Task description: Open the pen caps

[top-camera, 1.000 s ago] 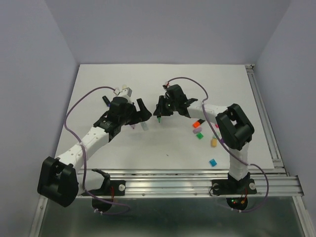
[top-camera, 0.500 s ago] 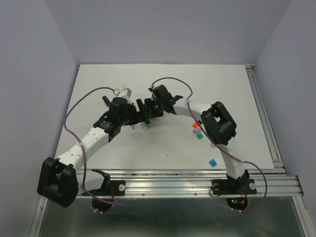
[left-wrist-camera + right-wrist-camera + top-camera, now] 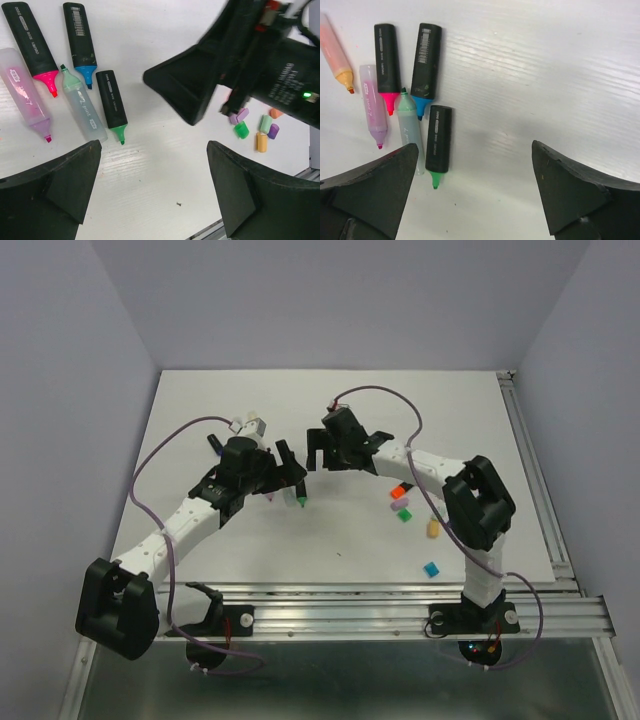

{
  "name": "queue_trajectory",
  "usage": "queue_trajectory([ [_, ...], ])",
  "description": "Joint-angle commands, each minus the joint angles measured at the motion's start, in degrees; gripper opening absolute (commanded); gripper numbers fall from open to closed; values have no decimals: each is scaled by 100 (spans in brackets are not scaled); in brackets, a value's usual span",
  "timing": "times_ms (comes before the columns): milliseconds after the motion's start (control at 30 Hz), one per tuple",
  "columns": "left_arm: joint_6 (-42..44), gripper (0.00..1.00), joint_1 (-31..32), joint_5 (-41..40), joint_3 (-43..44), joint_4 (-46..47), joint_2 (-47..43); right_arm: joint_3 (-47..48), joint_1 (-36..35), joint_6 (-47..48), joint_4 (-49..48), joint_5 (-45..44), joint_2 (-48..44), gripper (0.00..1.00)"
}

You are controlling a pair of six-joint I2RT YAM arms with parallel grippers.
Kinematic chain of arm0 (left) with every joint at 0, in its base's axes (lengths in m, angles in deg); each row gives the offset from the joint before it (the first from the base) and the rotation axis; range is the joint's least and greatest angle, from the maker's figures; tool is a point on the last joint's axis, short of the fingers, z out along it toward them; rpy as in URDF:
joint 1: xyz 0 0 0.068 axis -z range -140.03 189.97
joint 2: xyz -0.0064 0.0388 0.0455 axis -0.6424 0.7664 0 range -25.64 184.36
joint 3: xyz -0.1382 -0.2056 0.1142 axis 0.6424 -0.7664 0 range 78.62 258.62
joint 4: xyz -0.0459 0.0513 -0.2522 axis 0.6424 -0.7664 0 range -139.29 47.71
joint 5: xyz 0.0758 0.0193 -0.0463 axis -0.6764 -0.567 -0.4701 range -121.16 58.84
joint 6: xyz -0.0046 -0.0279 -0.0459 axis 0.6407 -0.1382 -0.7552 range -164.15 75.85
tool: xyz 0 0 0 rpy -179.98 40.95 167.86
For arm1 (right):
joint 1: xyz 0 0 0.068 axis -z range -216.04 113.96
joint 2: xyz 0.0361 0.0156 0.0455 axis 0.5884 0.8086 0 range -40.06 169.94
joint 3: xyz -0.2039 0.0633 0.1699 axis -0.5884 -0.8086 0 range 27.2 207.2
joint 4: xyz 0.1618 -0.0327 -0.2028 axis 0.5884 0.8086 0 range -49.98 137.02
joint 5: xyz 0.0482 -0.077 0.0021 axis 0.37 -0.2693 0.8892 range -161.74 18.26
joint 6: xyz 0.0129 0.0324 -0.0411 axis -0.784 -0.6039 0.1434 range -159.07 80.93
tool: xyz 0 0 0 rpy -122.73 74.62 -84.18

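Whereas a second ago the right tool (image 3: 474, 150) was clamped on the green-tipped pen (image 3: 438, 142) farther right, its jaws now stand wide and empty. It has pulled back toward the far side, and that pen lies uncapped on the counter (image 3: 330, 400). It rests just beside the mint pen (image 3: 409, 132) and the blue-tipped pen (image 3: 426, 62), with the pink-tipped pen (image 3: 387, 62), lilac pen (image 3: 374, 107) and pastel orange pen (image 3: 335, 55) beyond them.

The left tool (image 3: 154, 145) has not changed: it hangs spread open over these pens, holding nothing. The pen caps (image 3: 241, 130) lie loose on the right of the counter, well apart from the pens.

The blue-tipped barrel carries a barcode label. White print runs along the black barrels, but it is too small to read. The word on the mint barrel may be "pastel", though I cannot be sure.
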Motion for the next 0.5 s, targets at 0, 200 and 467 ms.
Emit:
queue_trajectory([
  [0, -27, 99, -32, 155, 39, 260, -172, -481, 17, -438, 206, -1659, -991, 100],
  [200, -133, 99, -32, 225, 30, 391, -58, -1008, 262, -2272, 1559, -3516, -1519, 100],
  [467, -98, 99, -41, 340, 39, 453, 65, -1852, 1115, -2864, 1852, -3378, -1915, 100],
])
